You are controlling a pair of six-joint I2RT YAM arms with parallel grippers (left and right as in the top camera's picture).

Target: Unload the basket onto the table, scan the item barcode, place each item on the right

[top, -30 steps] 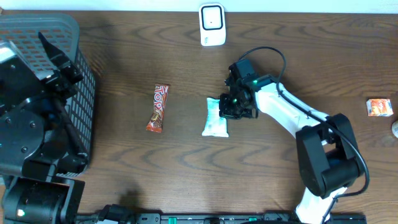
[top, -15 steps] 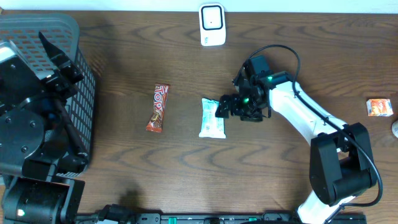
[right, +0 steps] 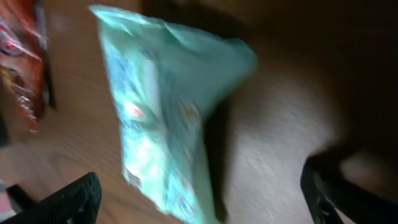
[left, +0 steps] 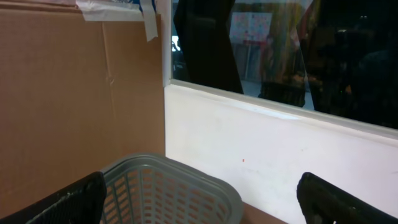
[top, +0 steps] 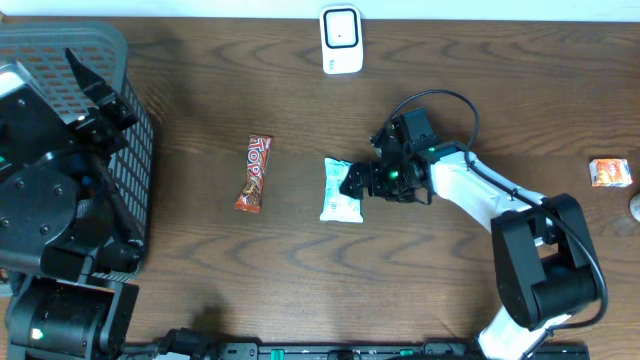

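Observation:
A pale green and white packet (top: 338,191) lies flat on the brown table, left of my right gripper (top: 359,183). That gripper is open, its fingers at the packet's right edge. In the right wrist view the blurred packet (right: 163,118) lies between the two wide-apart fingertips (right: 74,200), and my right gripper (right: 199,193) is not closed on it. A white scanner (top: 341,40) stands at the table's far edge. My left gripper (top: 97,92) is open over the basket; in its wrist view my left gripper (left: 199,199) holds nothing.
A red candy bar (top: 255,173) lies left of the packet and also shows as the candy bar (right: 22,56) in the right wrist view. A grey mesh basket (top: 130,150) sits at the far left. A small orange pack (top: 610,172) lies at the right edge.
My right gripper has opened and let go of the packet, which slid a little to the left and now rests on the table. The left arm has barely moved.

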